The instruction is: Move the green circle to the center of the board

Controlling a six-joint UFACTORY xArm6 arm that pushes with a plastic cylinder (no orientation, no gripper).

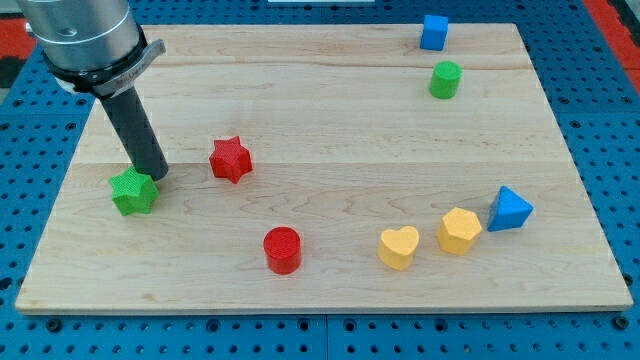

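Note:
The green circle (445, 79) stands near the view's top right of the wooden board (330, 140). My tip (158, 176) rests on the board at the view's left, touching or nearly touching the upper right side of a green star (133, 192). The tip is far from the green circle, which lies well to the view's right and higher up.
A red star (230, 159) lies just right of my tip. A red circle (282, 250) sits lower centre. A yellow heart (399, 247), a yellow hexagon (459, 231) and a blue triangle (510, 209) lie at lower right. A blue cube (433, 32) is at the top right.

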